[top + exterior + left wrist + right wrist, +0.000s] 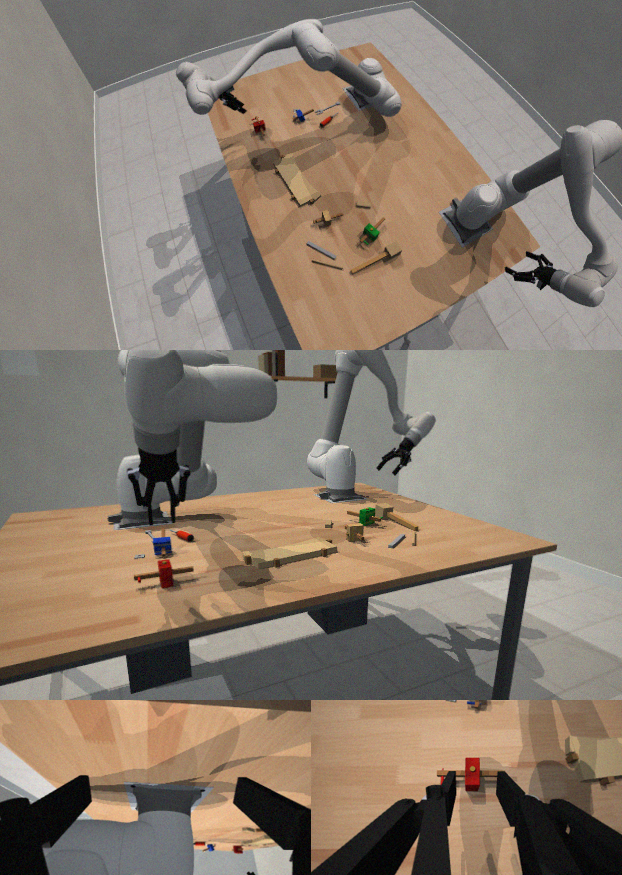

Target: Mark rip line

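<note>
The red pencil gauge [259, 126] [165, 574] [237, 849] [472, 780] lies on the bench, its wooden beam through the red block and a small red piece near one beam end. My right gripper [242, 110] [162, 522] [476, 783] is partly open and empty, above the bench near the gauge; in the right wrist view its fingertips flank the red block. The pale board [298, 181] [295, 554] [608, 755] lies among small bench dogs [277, 562] [572, 757]. No line shows on it at this size. My left gripper [518, 262] [387, 470] [162, 789] is wide open and empty, far from the board.
A blue gauge [300, 115] [162, 546], red-handled screwdriver [326, 121] [185, 535] and wrench [321, 111] lie near the right arm's base. Beyond the board lie a wooden gauge [326, 218] [355, 532], green gauge [371, 231] [367, 516], mallet [371, 262] and grey bar [321, 250] [397, 540].
</note>
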